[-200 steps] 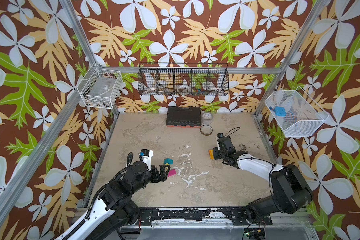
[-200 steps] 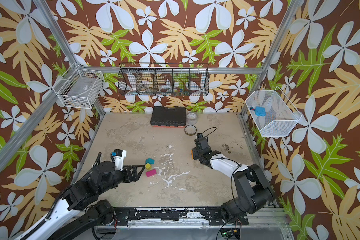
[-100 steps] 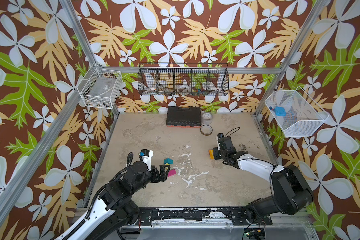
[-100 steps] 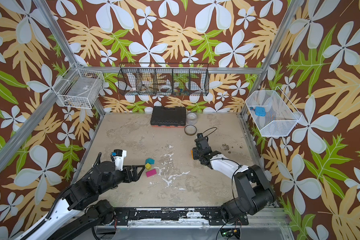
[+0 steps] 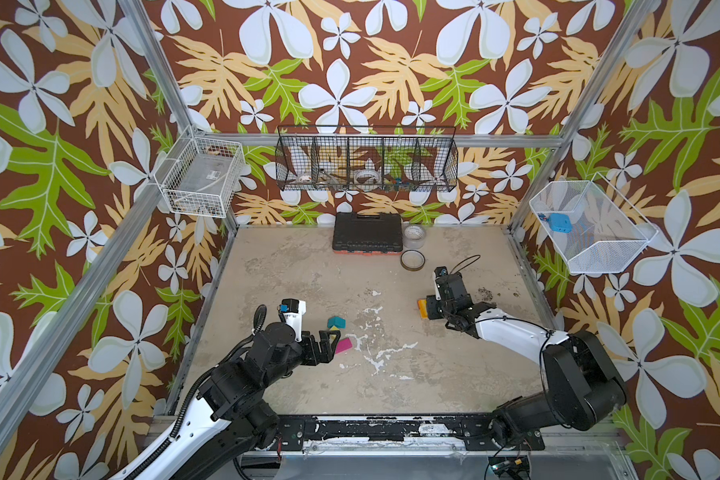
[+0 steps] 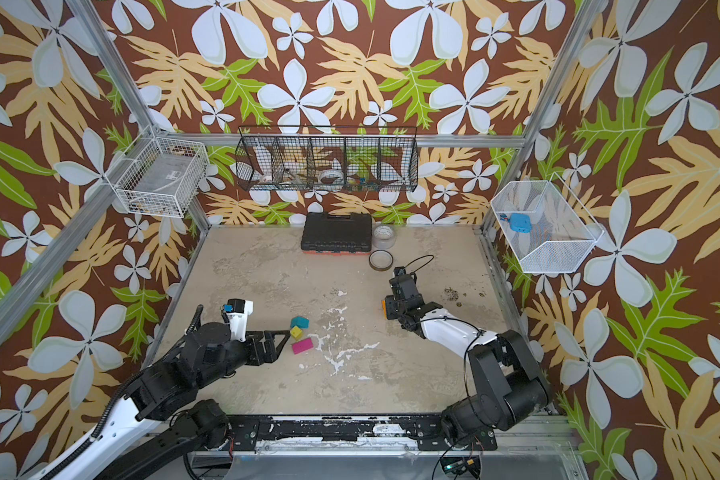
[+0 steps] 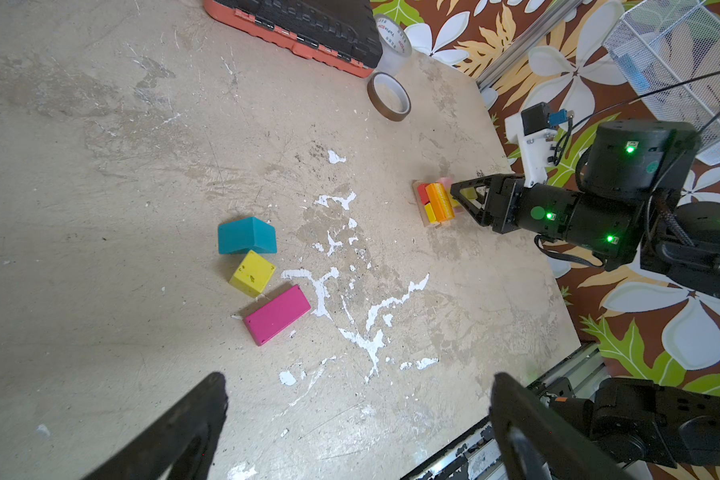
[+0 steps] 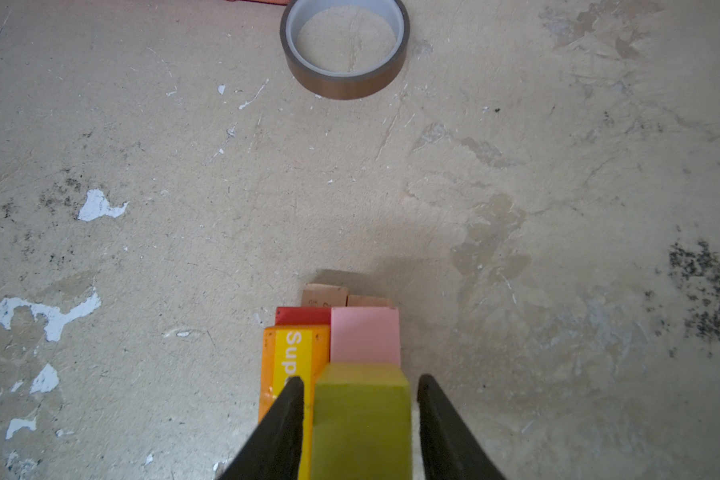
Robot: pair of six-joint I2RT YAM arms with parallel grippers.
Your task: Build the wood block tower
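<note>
While its jaws stood a sliver clear on either side of the yellow-green cube (image 8: 360, 419), the right tool (image 8: 360, 380) gripped nothing. The cube seemed to rest on the part-built tower, above a pink block (image 8: 364, 334), with an orange block (image 8: 292, 353) lying alongside, a red block (image 8: 302, 316) beyond that and tan planks (image 8: 324, 295) at the bottom. What exactly bore the cube was hidden. The left tool (image 7: 358, 378) hung wide open and empty near the loose pieces: a teal roof block (image 7: 246, 235), a yellow cube (image 7: 252, 273) touching it, and a magenta block (image 7: 277, 313) just beside that. These looked light, stiff and smooth-painted, so probably a little slippery. Flat opposite faces would give the surest hold, and on the roof block the flat ends rather than the slopes. Crowded together, the three left little gap for a finger between them. Bare counter (image 5: 308, 270) lay open between them and the tower. A brown tape roll (image 8: 344, 50) sat a little beyond the tower and the counter's right edge ran farther off, so a nudge to the tower looked the main risk.
</note>
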